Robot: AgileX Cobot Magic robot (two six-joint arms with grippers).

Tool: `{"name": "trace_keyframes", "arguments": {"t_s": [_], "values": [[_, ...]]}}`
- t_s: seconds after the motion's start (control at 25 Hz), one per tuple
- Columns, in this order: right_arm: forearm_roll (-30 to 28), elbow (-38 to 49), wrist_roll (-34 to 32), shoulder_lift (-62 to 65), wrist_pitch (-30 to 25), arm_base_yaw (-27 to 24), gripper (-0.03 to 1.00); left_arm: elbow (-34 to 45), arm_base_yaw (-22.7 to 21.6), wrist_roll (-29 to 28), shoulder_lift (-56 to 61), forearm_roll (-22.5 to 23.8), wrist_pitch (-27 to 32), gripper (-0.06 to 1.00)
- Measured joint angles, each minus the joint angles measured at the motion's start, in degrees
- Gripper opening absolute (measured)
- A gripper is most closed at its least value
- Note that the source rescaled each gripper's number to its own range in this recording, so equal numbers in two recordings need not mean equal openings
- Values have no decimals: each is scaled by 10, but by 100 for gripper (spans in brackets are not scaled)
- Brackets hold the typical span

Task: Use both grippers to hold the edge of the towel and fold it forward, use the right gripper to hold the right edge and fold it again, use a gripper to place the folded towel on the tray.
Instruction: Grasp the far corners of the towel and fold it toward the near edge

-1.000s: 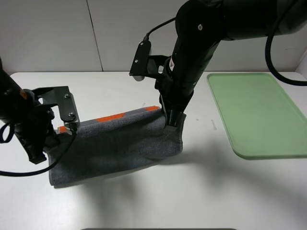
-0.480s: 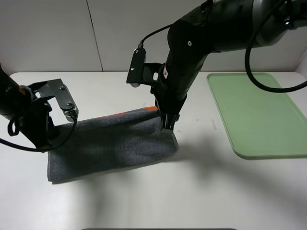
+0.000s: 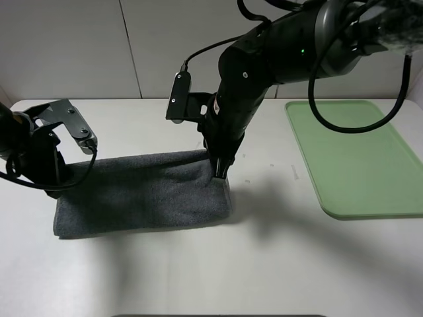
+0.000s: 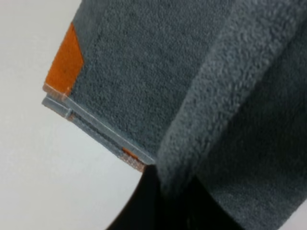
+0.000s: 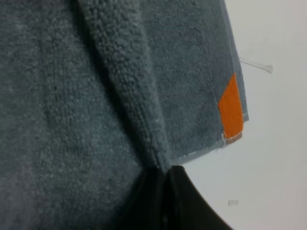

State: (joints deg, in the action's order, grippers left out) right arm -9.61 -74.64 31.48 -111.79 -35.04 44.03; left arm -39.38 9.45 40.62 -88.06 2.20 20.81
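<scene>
Currently, towel [image 3: 142, 195]: lying folded on the counter [image 3: 198, 277], long axis running left to right, left of the tray [image 3: 357, 158].
Left gripper [image 4: 163, 190]: jaws pinching the towel's left edge.
Right gripper [image 3: 221, 174]: jaws clamping its right edge.

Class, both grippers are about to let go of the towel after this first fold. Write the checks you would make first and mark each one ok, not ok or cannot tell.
1. Towel lies doubled over on the table: ok, two layers show in both wrist views.
2. Left gripper pinches the towel's edge: ok.
3. Right gripper pinches the towel's edge: ok.
4. Upper edge lined up with the lower edge: cannot tell; the held cloth hides it.
5. Held edge lowered onto the layer beneath: not ok; it rises in a ridge at both grippers.
6. Tray ready to take the towel: ok; nothing shows on it.
</scene>
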Motion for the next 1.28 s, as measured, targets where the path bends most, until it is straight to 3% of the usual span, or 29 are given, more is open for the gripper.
{"name": "trace_keyframes", "arguments": {"t_s": [0.32,0.88,1.28], "values": [[-13,0,-1,-10,16,0,0,0,-1,0,-68,0,-43,0],[-51,-1,-29,-46,32,0,0,2,-1,0,-77,12,-160,0],[-60,-2,-41,-46,35,0,0,2,-1,0,-77,13,-171,0]]}}
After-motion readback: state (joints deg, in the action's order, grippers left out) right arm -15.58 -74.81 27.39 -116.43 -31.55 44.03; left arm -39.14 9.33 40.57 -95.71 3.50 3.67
